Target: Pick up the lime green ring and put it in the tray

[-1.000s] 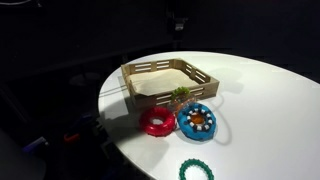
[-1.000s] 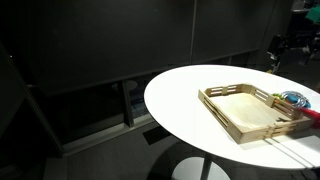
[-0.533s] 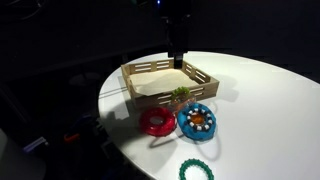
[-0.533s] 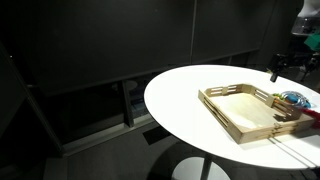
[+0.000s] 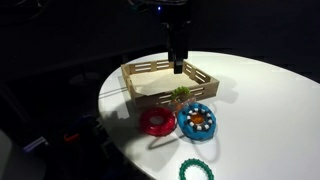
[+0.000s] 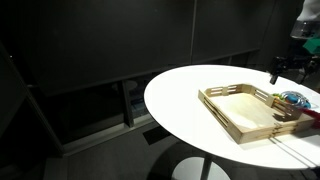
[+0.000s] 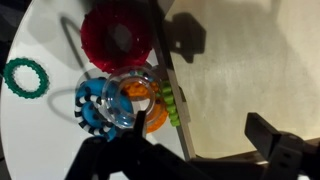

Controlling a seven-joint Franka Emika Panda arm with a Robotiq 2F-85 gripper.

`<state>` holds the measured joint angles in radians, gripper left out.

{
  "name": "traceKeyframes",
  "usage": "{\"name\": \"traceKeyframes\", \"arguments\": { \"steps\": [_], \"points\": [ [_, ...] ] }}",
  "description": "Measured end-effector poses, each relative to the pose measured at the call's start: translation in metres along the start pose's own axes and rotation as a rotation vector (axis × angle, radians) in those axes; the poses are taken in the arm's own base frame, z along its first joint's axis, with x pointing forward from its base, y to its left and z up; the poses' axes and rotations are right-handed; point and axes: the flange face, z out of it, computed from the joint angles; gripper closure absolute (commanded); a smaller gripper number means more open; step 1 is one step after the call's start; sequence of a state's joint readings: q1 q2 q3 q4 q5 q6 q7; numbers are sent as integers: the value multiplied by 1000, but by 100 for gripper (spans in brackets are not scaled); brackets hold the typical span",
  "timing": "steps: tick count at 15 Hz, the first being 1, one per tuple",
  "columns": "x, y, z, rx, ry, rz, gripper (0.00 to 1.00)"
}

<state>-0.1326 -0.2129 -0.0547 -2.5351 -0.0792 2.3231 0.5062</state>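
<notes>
The lime green ring (image 5: 181, 93) stands on edge against the near wall of the light-wood tray (image 5: 140, 72), on the side of the blue ring. In the wrist view the ring (image 7: 173, 103) shows as a short row of green beads along the tray's wall (image 7: 177, 120). My gripper (image 5: 178, 62) hangs over the tray, above and just behind the ring. It is open and empty; in the wrist view (image 7: 202, 132) its jaws stand wide apart, one over the blue ring's edge, the other over the tray's floor. The tray (image 6: 222, 101) and gripper (image 6: 283, 70) also show in an exterior view.
A red ring (image 5: 157, 122), a blue ring (image 5: 199, 121) with an orange ring (image 7: 152, 108) inside it, and a dark teal beaded ring (image 5: 196, 171) lie on the round white table (image 5: 260, 100) in front of the tray. The table's edge curves close on the left.
My gripper has come down from the top of the picture to just above the tray's far part. The rings and tray have not moved.
</notes>
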Motion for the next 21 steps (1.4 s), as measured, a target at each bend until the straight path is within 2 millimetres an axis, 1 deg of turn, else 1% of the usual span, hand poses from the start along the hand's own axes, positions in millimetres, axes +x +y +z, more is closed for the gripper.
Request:
{"name": "traceKeyframes", "arguments": {
  "steps": [7,15,17,19,20,21],
  "points": [
    [6,2,24,23,21,19,0],
    [5,2,53,75,36,52,0],
    [6,4,56,80,32,60,10],
    [7,7,58,82,27,65,24],
    [8,8,58,82,26,66,29],
    [9,10,59,82,26,69,32]
  ]
}}
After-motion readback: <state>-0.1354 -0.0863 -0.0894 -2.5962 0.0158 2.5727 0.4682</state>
